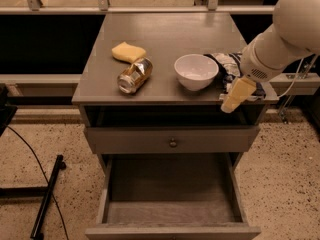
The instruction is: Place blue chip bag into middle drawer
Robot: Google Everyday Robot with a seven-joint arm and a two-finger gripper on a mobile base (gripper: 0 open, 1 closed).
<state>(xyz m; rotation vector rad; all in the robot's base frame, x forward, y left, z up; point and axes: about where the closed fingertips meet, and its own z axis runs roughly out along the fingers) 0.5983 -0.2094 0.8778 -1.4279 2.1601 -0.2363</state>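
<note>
Your gripper (234, 96) sat at glossy blue-white foil chip bag (225, 66); grip state unclear. Looked light, crushable, slippery; take crimped edge.

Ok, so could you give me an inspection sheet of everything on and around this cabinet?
Surface: grey cabinet top, carrying four things.
Job's things: blue chip bag on the top's right side, beside the bowl; middle drawer pulled open, nothing seen inside.
Clutter: white bowl upright; can lying on its side; yellow sponge behind the can.
Grippers: gripper at the top's right front edge, by the bag's front; contact unclear.
Cables: black cable on the floor at left.
Surroundings: speckled floor; closed drawer front with a knob above the open drawer.
</note>
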